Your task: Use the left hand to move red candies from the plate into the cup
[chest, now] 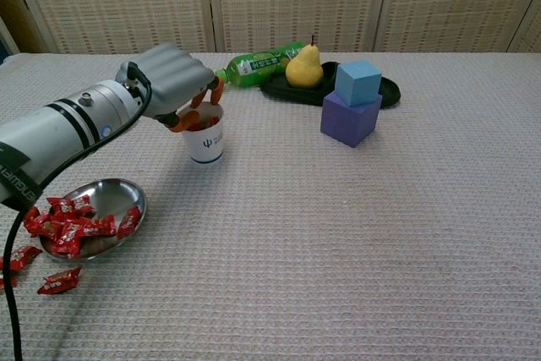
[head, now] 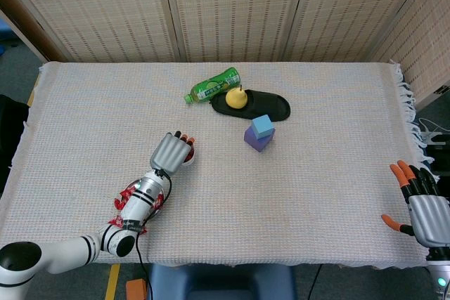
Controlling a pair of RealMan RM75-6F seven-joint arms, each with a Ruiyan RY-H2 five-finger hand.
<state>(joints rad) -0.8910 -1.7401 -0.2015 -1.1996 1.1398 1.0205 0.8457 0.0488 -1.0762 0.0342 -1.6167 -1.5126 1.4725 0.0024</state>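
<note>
- Left hand (chest: 173, 82) at left of centre in the chest view, hovering right over the mouth of the cup (chest: 205, 140). Fingers spread and pointing down toward the rim; nothing visibly held between them.
- Same left hand (head: 171, 151) in the head view sits lower left of centre and covers most of the cup (head: 188, 157).
- Cup: white, upright on the tablecloth (chest: 355, 243); something red shows inside at the rim.
- Plate (chest: 114, 196) at lower left of the chest view, metal, holding a heap of red candies (chest: 76, 224) on its left side. A few more wrapped candies lie on the cloth beside it, by the frame's left edge.
- Right hand (head: 425, 209) at the lower right corner of the head view, near the table edge, fingers apart, holding nothing.
- Upper centre of the frame: green bottle (chest: 258, 63) lying on its side, pear (chest: 305, 68) standing on a black tray (chest: 385, 90).
- Blue cube (chest: 358, 82) stacked on a purple cube (chest: 349, 118), just in front of the tray.
</note>
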